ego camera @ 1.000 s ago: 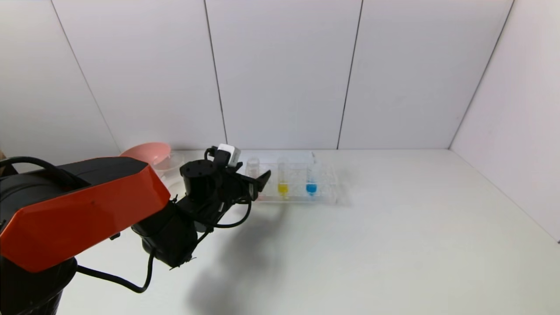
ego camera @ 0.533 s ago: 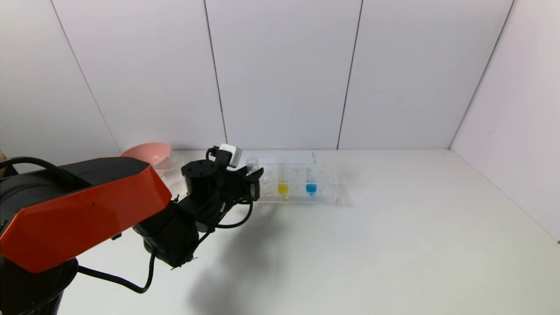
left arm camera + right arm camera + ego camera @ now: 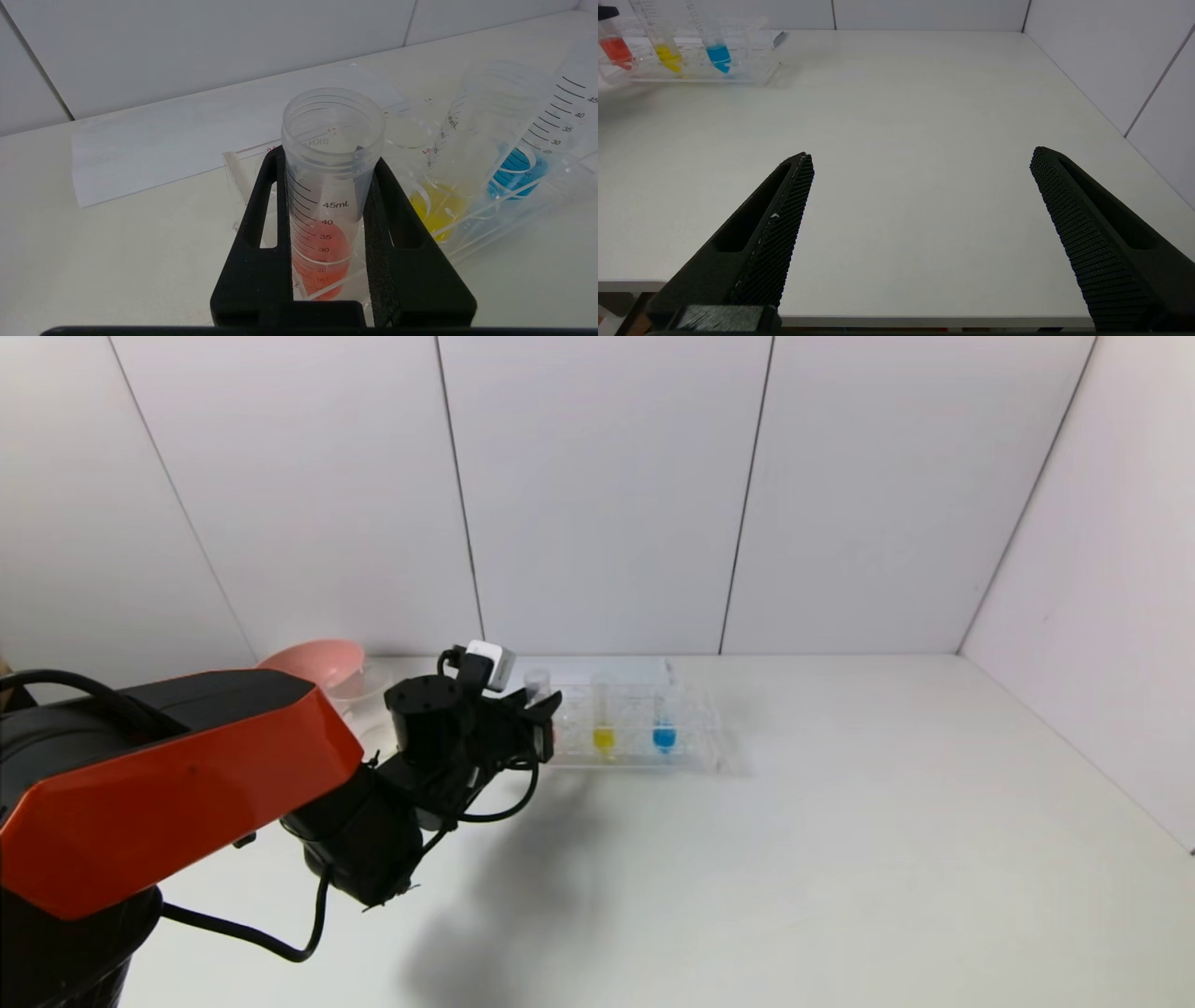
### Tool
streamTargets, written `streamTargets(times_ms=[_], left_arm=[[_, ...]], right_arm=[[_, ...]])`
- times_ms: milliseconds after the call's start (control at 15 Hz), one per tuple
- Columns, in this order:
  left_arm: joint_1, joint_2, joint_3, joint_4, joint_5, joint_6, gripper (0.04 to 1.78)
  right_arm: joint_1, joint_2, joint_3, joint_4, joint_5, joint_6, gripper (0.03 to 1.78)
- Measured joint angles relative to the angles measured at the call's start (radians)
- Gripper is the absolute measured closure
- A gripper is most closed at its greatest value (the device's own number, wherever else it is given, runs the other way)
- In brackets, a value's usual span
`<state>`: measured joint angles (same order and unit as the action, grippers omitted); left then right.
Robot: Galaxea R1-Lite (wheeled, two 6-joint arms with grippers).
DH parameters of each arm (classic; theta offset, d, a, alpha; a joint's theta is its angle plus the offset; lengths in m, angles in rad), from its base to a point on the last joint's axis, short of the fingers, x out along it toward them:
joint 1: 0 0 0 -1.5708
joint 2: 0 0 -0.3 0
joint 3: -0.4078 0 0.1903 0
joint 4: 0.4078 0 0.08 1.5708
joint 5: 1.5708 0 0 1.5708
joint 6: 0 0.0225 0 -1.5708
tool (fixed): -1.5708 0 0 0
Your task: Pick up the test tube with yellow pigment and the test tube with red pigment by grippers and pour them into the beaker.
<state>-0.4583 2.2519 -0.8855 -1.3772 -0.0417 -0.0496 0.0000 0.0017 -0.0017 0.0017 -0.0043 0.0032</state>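
Three tubes stand in one clear rack (image 3: 644,728) on the table (image 3: 747,859): red tube (image 3: 327,196), yellow tube (image 3: 604,717), blue tube (image 3: 664,714). The left end effector (image 3: 327,172), reaching level, clamps the red tube. The right end effector (image 3: 920,163) hangs spread wide near the table's front edge

The left arm has a glossy orange-red angular shell over black housing, with black rounded joints, looping black cables beside them and a small silver-white box camera on the wrist. The left gripper (image 3: 549,707) is matte black, its two fingers (image 3: 254,242) flat, tapered and slotted, with rough padded inner faces. The right gripper (image 3: 920,161) has matching black fingers (image 3: 782,219) with fine cross-hatched inner faces and long slots.
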Motion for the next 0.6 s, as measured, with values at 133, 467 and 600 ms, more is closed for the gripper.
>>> streamTargets(times_ms=[133, 467, 600], left_arm=[[0.0, -0.016, 0.01, 0.003, 0.0, -0.002, 1.37], [0.009, -0.075, -0.003, 0.036, 0.0, -0.006, 1.37], [0.011, -0.113, -0.019, 0.071, 0.002, -0.004, 1.37]], right_arm=[[0.0, 0.0, 0.0, 0.0, 0.0, 0.0, 0.11], [0.0, 0.0, 0.0, 0.0, 0.0, 0.0, 0.11], [0.0, 0.0, 0.0, 0.0, 0.0, 0.0, 0.11]])
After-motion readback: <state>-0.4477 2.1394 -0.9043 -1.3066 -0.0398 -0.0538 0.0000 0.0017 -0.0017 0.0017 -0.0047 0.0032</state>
